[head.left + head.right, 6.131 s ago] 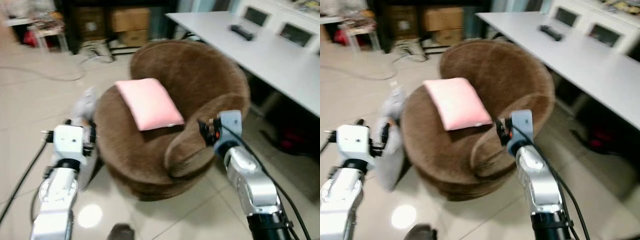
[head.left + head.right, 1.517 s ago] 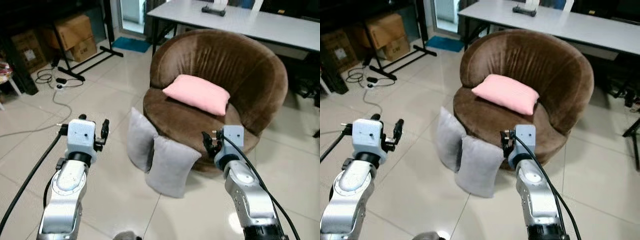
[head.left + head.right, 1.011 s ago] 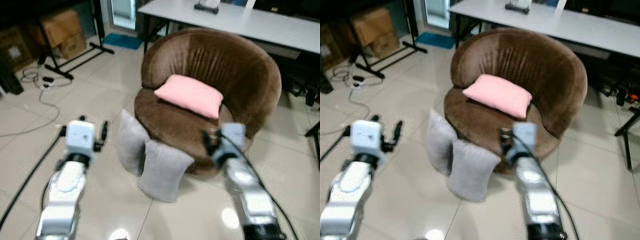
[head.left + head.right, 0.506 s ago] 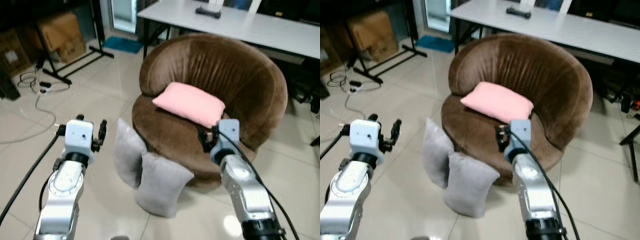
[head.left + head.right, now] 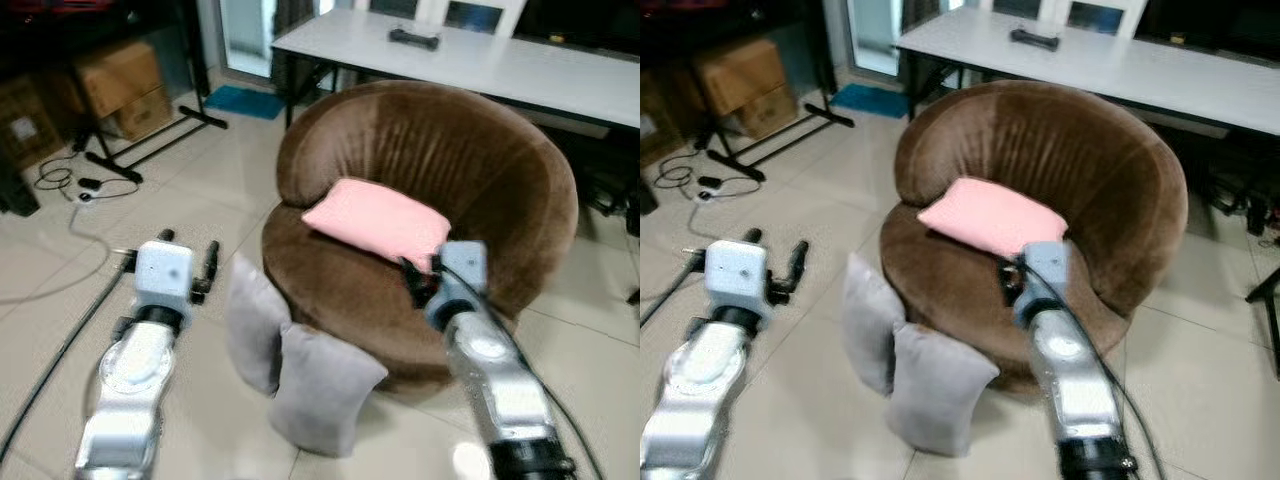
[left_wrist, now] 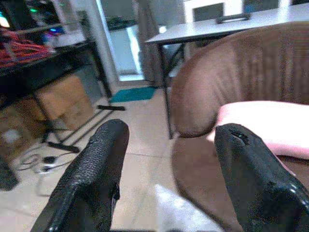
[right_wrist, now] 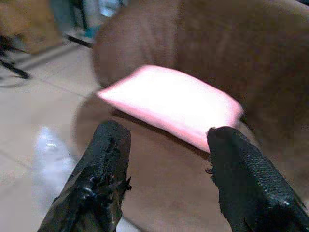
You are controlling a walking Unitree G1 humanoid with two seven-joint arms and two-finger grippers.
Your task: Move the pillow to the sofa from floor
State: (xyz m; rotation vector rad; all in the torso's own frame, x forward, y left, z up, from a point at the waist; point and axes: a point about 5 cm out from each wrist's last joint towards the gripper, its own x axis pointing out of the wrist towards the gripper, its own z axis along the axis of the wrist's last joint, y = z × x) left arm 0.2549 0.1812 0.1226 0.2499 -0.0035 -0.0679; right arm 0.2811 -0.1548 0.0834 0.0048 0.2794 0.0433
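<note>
Nearest to me, both arms are raised in front of the body, and neither carries anything. My left gripper (image 6: 166, 179) hangs over the tiled floor (image 5: 200, 200) to the left of the pillows, its two black fingers spread wide with nothing between them. My right gripper (image 7: 166, 179) sits over the front edge of the seat, fingers equally splayed, touching nothing; I read this as a ready posture for a reach.

Just beyond the grippers, two grey pillows (image 5: 318, 388) stand on edge on the floor, one against the other and leaning against the front left of the brown round sofa (image 5: 470, 160). I judge that lean is why they stay upright. These are what I have to lift, and they are not yet on the seat.

On the seat lies a pink pillow (image 5: 378, 222), flat and slightly tilted toward the backrest. Behind the sofa runs a white table (image 5: 520, 70) with a dark remote-like object (image 5: 413, 39); cardboard boxes (image 5: 110, 85) and cables sit far left.
</note>
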